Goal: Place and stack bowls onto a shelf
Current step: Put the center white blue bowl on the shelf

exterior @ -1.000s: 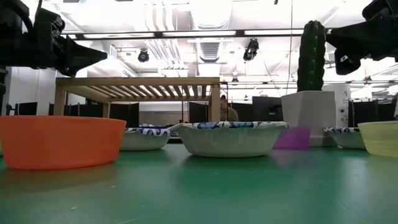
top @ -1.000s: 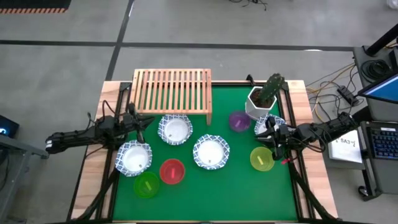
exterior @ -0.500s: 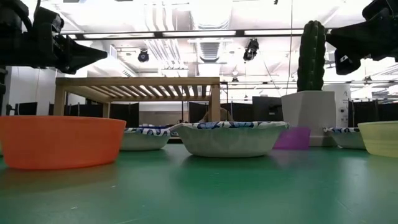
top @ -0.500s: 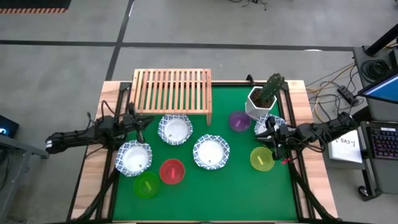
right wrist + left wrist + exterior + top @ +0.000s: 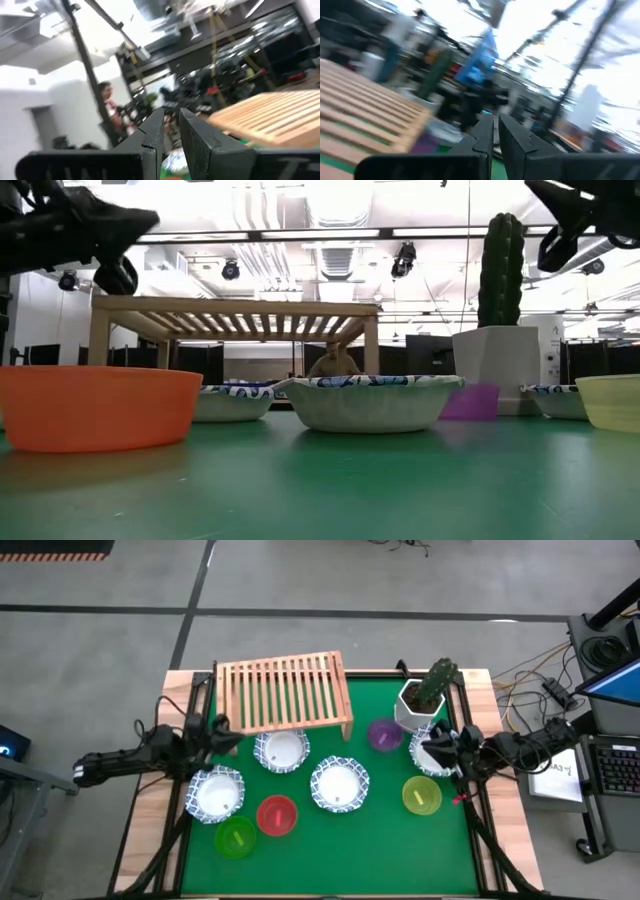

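Shelf (image 5: 285, 692) sits at bench (image 5: 390, 850) back-left, skewed, front edge over one patterned bowl (image 5: 281, 749) — 3 more patterned plus red, green, yellow, purple bowls on green mat. L end effector (image 5: 222, 732) pressed together beside shelf's left; R end effector (image 5: 432, 749) — narrow gap, pinching nothing — over far-right bowl (image 5: 430, 743).

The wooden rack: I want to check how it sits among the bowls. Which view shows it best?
The high view: the whole rack from above, skewed on the mat. The low view shows only its underside and legs; both wrist views catch blurred slats.
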### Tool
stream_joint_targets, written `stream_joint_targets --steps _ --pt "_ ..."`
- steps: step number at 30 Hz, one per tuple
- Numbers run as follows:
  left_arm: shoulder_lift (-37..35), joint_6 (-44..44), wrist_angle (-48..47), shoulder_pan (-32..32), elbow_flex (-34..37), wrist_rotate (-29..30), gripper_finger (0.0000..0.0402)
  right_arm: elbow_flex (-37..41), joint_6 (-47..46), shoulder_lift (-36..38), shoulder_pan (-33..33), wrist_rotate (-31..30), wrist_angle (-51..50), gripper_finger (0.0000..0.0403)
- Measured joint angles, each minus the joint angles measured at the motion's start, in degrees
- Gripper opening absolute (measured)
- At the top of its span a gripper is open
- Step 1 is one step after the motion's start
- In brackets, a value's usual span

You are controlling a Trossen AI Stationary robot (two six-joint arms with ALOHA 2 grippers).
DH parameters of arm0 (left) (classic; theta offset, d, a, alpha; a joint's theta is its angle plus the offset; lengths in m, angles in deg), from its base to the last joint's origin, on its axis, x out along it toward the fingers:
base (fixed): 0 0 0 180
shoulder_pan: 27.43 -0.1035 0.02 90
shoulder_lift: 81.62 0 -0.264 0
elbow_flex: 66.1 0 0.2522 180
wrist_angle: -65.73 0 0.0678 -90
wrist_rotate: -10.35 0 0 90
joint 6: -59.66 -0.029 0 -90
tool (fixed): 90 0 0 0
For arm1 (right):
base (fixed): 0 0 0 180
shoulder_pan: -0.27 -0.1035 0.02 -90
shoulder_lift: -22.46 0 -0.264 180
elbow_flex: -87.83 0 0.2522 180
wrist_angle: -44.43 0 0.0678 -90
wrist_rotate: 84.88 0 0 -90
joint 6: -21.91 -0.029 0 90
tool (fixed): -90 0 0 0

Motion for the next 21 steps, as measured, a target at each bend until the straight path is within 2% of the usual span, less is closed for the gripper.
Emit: stream_joint_targets --steps 4,10,14,17,21 --pt "0.11 4.22 5.12 0.02 0.17 -5.51 0.0011 -0.05 0.84 -4.82 0.00 -3.23 2.69 0.0052" --pt "0.66 9.60 5.47 0.02 0.15 -5.59 0.0011 -3.92 0.40 -12.87 0.00 -6.05 1.59 0.0052" --pt "1.76 6.87 5.22 0.04 0.13 -5.68 0.0011 -10.26 4.14 -19.46 0.61 -7.30 -2.19 0.0052" --pt "2.71 3.62 5.05 0.04 0.12 -5.73 0.0011 -16.36 4.93 -24.66 2.50 -8.88 -11.10 0.0052" --pt "3.99 0.74 2.96 0.04 -0.18 -5.61 0.0011 -26.04 -3.48 -31.59 7.34 -7.67 -30.33 0.0052"
